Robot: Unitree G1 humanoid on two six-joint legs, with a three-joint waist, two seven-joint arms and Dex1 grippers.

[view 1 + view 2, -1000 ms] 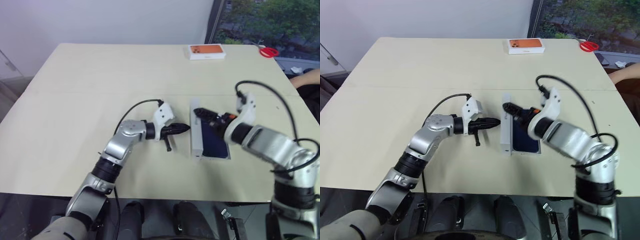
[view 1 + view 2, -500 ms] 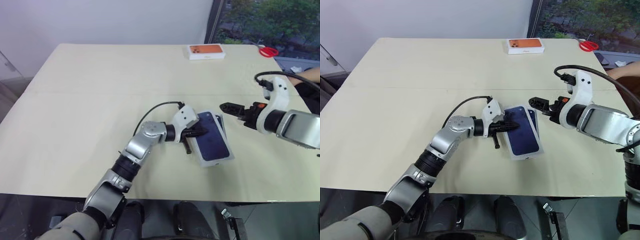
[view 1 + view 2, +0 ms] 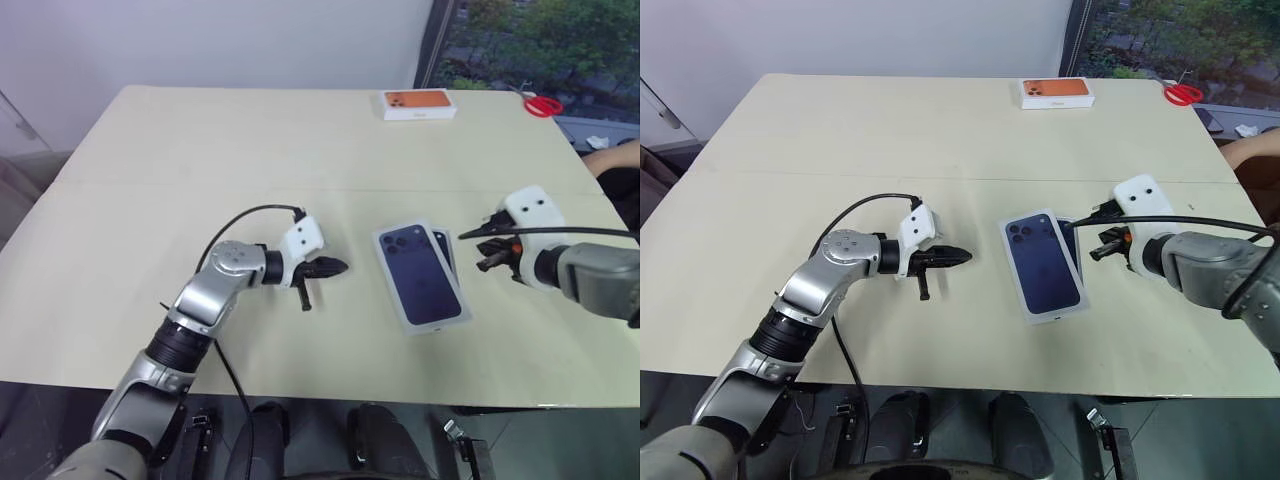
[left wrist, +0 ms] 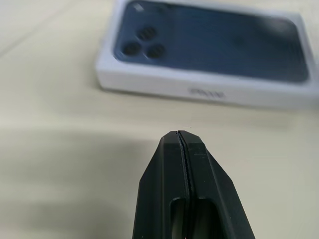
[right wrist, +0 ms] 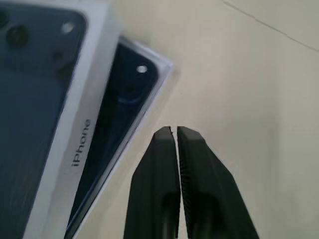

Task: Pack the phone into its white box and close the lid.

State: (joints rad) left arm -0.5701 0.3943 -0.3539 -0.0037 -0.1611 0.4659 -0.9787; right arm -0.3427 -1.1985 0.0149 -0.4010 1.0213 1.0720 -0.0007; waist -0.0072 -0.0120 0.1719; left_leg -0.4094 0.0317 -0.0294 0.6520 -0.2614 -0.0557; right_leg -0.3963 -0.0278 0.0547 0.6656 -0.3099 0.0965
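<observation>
Left gripper (image 3: 338,267): black fingers (image 4: 182,164) clenched on nothing, tips pointing at the lid's long side from a little way off. Half a second ago these fingers were pressed against the lid; they have since drawn back clear of it.

Right gripper (image 3: 1098,245): fingers (image 5: 172,149) clenched and empty, just beside the box's far edge. A second ago they stood spread wide over the box.

The white cardboard lid printed with a dark blue phone picture (image 3: 420,275), upright on its edge a second ago, now lies flat, picture up, over the shallow white cardboard box (image 5: 167,64). It sits askew: a strip of the box stays uncovered on the right, with the slim dark navy phone (image 5: 127,94) visible inside.

Judgement: phone packed, lid down but not seated; it wants squaring and pressing home.

Pale beige bench (image 3: 200,150) carries all; a white box with an orange top (image 3: 419,103) lies at its far edge
</observation>
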